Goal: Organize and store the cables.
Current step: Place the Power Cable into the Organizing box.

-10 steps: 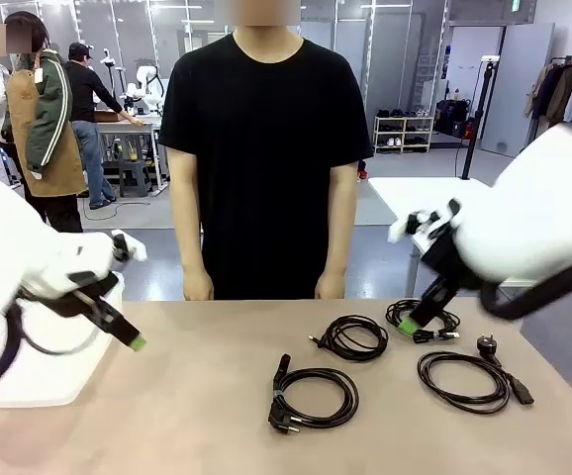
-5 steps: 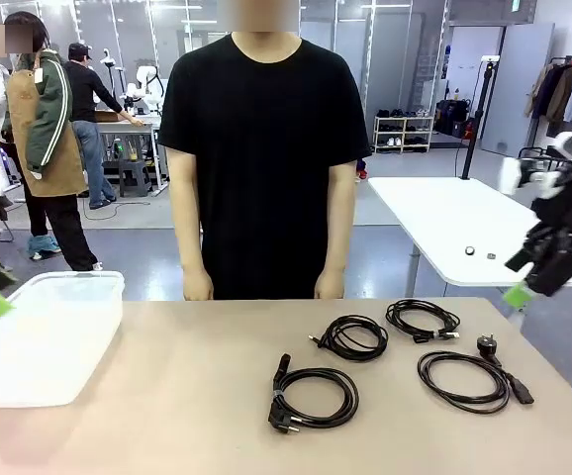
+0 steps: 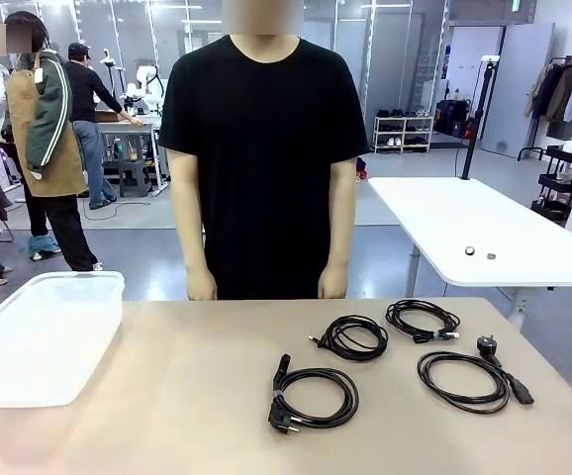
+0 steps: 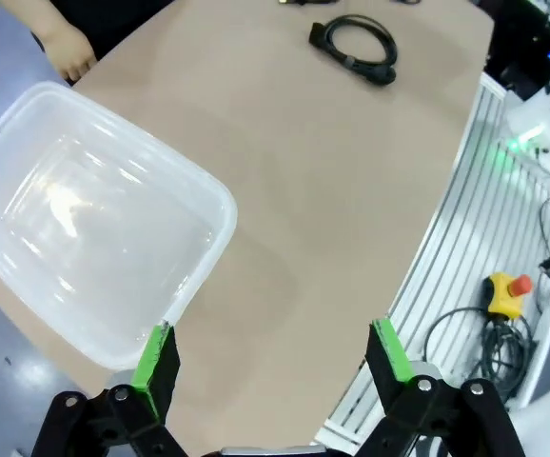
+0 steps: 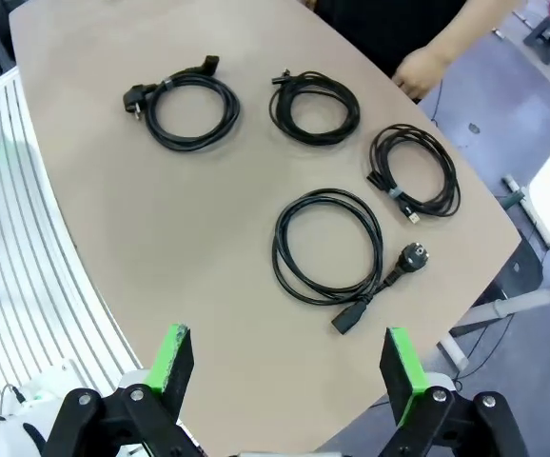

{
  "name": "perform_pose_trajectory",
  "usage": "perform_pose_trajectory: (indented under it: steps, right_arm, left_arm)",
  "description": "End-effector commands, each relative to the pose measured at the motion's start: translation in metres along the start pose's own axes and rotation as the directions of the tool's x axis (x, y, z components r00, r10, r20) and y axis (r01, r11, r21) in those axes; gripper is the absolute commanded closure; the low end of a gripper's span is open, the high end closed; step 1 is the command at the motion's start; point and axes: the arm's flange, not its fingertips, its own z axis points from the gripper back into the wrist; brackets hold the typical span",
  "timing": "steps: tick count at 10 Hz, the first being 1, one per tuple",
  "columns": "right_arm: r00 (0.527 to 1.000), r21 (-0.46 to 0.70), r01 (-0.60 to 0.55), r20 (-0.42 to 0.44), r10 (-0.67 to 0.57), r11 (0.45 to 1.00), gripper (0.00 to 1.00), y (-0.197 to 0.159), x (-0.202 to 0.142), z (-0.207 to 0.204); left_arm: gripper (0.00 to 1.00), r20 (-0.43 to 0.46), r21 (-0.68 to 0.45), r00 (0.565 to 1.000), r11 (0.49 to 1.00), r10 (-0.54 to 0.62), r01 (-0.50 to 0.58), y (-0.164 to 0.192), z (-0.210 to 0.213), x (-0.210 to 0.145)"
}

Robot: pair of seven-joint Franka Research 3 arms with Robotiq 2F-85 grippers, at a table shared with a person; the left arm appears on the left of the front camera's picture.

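Note:
Several coiled black cables lie on the right half of the tan table point(image 3: 167, 396): one near the front middle point(image 3: 314, 396), one behind it point(image 3: 350, 336), one at the back right point(image 3: 423, 319) and one at the right with a plug end point(image 3: 464, 379). My right gripper point(image 5: 284, 362) hangs open high above them, nothing between its green pads; below it lie the cables point(image 5: 330, 246), point(image 5: 413, 171), point(image 5: 315, 105), point(image 5: 185, 100). My left gripper point(image 4: 272, 357) is open too, high over the table's left part beside the clear bin point(image 4: 94, 219). One cable point(image 4: 356, 48) shows far off.
A clear plastic bin point(image 3: 44, 336) stands on the table's left end with nothing in it. A person in a black shirt stands at the far edge, hands point(image 3: 199, 287) down at the sides. A white table point(image 3: 484, 237) stands behind on the right.
Both arms have pulled back from over the table: the left one out to the left, the right one out to the right and upward. The cables and bin have not moved.

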Motion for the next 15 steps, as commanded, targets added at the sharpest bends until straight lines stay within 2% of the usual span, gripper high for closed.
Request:
perform_pose_trajectory:
  steps: [1, 2, 15]
  right_arm:
    - [1.000, 0.022, -0.006, 0.018, 0.005, 1.000, 0.00, 0.022, -0.009, -0.021]
    - [1.000, 0.000, 0.000, 0.000, 0.000, 1.000, 0.00, 0.000, 0.000, 0.000]
    - [1.000, 0.000, 0.000, 0.000, 0.000, 1.000, 0.00, 0.000, 0.000, 0.000]
  left_arm:
    - [0.00, 0.046, 0.012, 0.998, 0.999, 0.049, -0.050, -0.002, -0.011, 0.011]
    - [0.00, 0.000, 0.000, 1.000, 1.000, 0.000, 0.000, 0.000, 0.000, 0.000]
    - [0.00, 0.000, 0.000, 1.000, 1.000, 0.000, 0.000, 0.000, 0.000, 0.000]
